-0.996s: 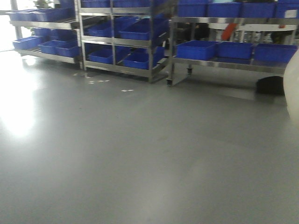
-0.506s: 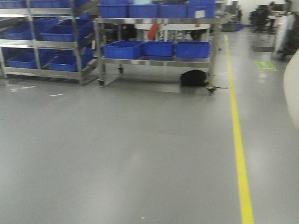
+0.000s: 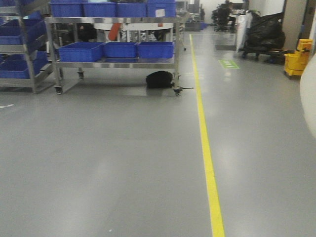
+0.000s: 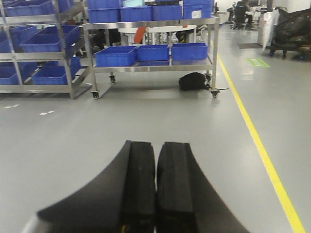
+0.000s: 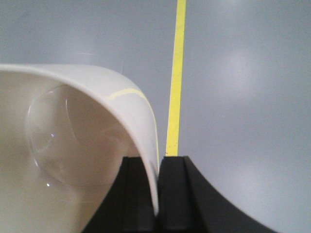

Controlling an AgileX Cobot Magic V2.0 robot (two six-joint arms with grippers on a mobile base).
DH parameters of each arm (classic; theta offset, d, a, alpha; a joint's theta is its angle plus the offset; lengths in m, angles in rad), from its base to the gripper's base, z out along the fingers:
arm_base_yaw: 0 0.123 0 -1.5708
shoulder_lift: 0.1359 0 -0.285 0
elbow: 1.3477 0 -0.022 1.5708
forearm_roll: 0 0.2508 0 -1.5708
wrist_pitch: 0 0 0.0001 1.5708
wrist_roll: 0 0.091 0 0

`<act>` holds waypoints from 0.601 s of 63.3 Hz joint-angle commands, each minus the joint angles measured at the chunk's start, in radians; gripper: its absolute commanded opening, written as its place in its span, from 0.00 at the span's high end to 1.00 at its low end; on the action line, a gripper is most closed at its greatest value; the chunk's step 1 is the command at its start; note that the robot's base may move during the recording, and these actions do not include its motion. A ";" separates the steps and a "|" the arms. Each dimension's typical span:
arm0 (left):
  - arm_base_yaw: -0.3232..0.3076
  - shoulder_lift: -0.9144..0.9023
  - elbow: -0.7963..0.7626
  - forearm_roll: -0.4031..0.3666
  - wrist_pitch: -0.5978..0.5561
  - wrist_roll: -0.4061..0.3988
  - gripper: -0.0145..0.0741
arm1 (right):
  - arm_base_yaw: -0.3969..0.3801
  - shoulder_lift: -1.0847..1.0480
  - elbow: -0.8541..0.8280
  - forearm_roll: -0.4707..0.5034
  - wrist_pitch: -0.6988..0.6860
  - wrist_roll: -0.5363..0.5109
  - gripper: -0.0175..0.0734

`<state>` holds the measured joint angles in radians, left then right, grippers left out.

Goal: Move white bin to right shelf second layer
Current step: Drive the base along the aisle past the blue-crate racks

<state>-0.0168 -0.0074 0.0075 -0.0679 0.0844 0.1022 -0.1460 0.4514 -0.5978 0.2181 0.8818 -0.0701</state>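
I have the white bin (image 5: 82, 145) pinched by its wall in the right gripper (image 5: 156, 165). Its 2 fingers (image 5: 176, 194) straddle the thin plastic, 1 inside the mouth and 1 outside, drawn narrow on it, with the rim curving up and away to the left. Gripped by 1 edge like that, the tub hangs off to the side of the arm, which I judge is why only a pale curve of it shows at the right border of the front view. It is in the air over the bare grey floor (image 3: 108, 163), with the yellow floor line (image 5: 175, 82) running just beyond the fingertips. The left gripper (image 4: 155, 150) is closed on nothing, its 2 black pads (image 4: 138, 184) pressed flat together and pointed forward. I read that as parked out of the way for travel. Ahead on the left stands a wheeled steel trolley (image 3: 113, 64) carrying blue crates (image 3: 81, 51), with a black bag (image 3: 159, 79) on the floor beneath it beside a caster. I cannot pick out the roller-track level of the right shelf in any view, so I judge this to be the carrying stage, with placing not yet begun. A 1-sided grip on glossy plastic could let the bin swing or slip if the base turns sharply.
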 commanded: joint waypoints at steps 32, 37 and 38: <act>-0.002 -0.013 0.037 -0.006 -0.084 -0.003 0.74 | -0.006 0.004 -0.039 0.024 -0.084 -0.007 0.74; -0.002 -0.013 0.037 -0.006 -0.084 -0.003 0.74 | -0.006 0.004 -0.039 0.024 -0.084 -0.007 0.74; -0.002 -0.013 0.037 -0.006 -0.084 -0.003 0.74 | -0.006 0.004 -0.039 0.024 -0.084 -0.007 0.74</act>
<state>-0.0168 -0.0074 0.0075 -0.0679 0.0844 0.1022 -0.1460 0.4514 -0.5978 0.2181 0.8818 -0.0701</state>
